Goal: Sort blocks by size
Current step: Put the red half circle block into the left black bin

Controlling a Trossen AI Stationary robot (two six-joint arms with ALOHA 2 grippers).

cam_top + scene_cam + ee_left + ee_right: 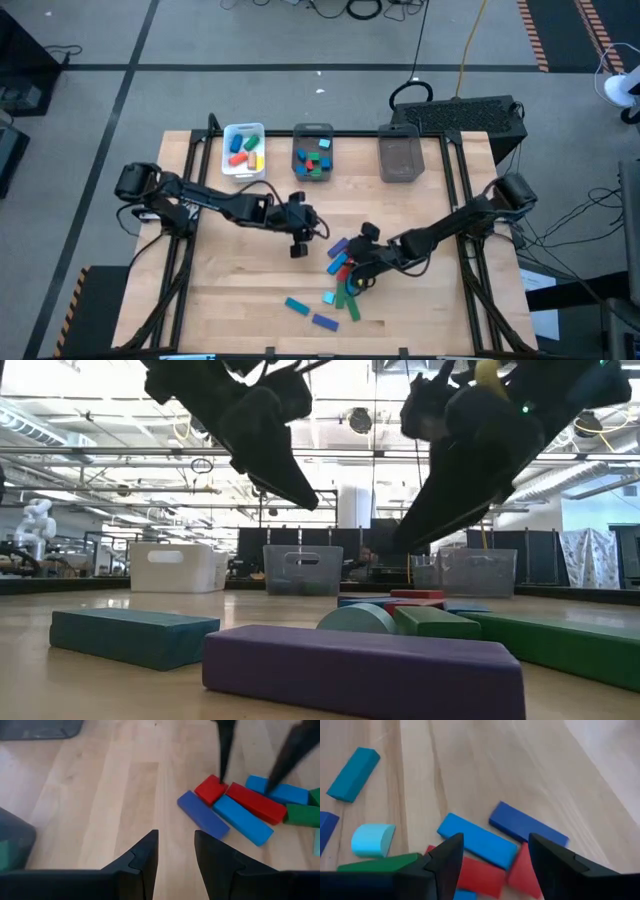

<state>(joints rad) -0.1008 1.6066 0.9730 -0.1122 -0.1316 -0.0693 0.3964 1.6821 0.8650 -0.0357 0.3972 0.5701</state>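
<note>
Several blocks are already sorted — a handful in the white tray (pixel 243 131), more in the middle grey bin (pixel 313 131), while the third bin (pixel 399 158) looks empty. Roughly ten remain in the loose pile (pixel 340 272) at the table's front. The right gripper (pixel 362 272) hangs over it, fingers spread, holding nothing; the left gripper (pixel 298 243) waits nearby, narrowly parted, empty. No writing is readable anywhere.
</note>
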